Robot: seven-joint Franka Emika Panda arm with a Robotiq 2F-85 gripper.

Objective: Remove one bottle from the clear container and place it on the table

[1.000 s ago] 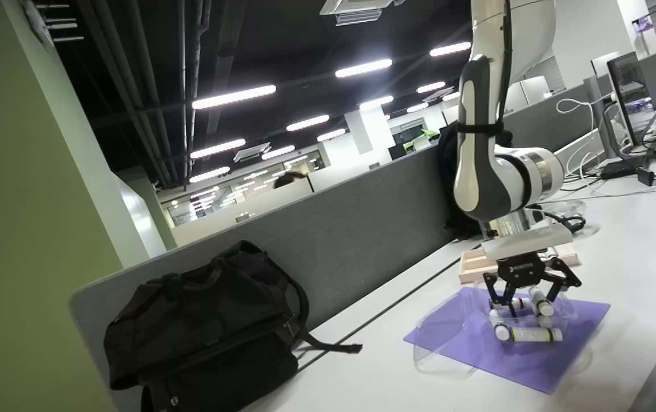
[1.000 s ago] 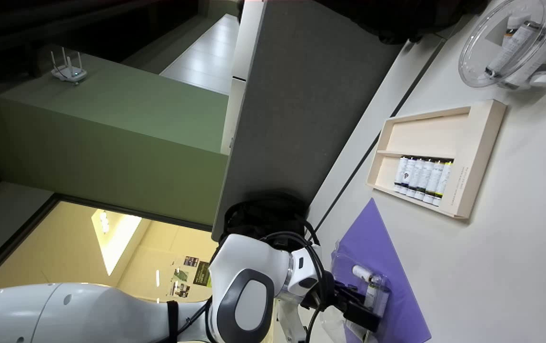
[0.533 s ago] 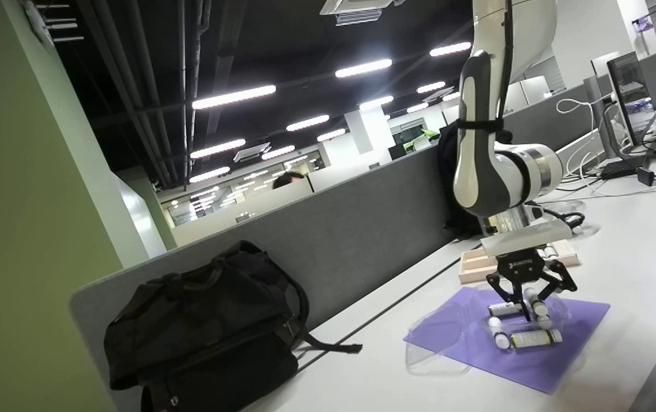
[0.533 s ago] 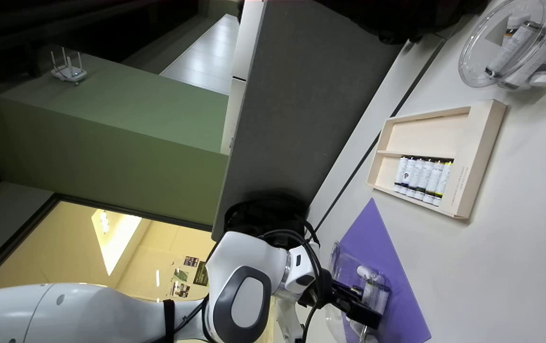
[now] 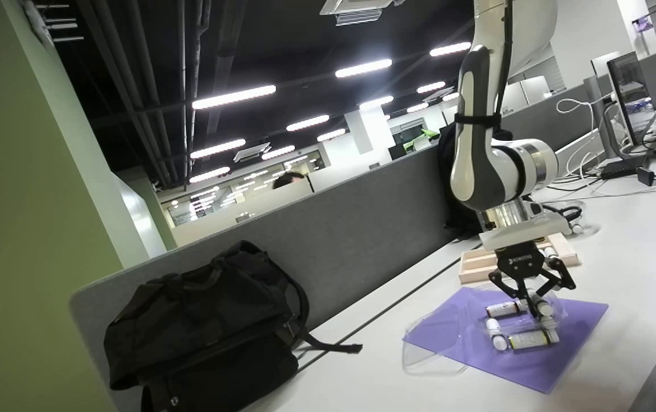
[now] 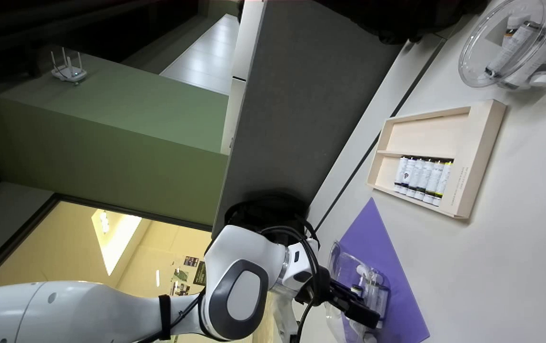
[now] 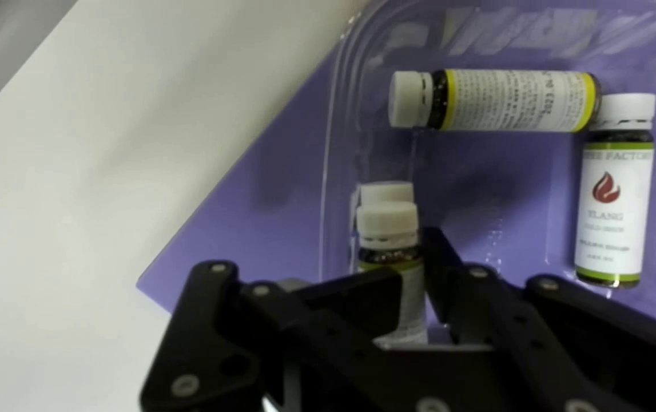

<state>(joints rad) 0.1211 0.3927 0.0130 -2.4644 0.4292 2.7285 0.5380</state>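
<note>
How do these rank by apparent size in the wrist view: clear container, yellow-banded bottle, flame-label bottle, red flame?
Clear container
Yellow-banded bottle and flame-label bottle, too alike to rank
Red flame

Out of focus in the wrist view, the gripper (image 7: 412, 280) covers much of one bottle (image 7: 388, 234), hiding most of its label and any contact between them, and from here I cannot tell if the white shape (image 7: 386, 191) just behind its cap is a reflection or another bottle. The clear container (image 7: 336, 171) runs past the right edge there. In an exterior view the robot arm (image 6: 125, 307) leaves at left, the corner crops a round tub (image 6: 464, 66), and lettering on a wooden box (image 6: 473, 152) is too small to read.
</note>
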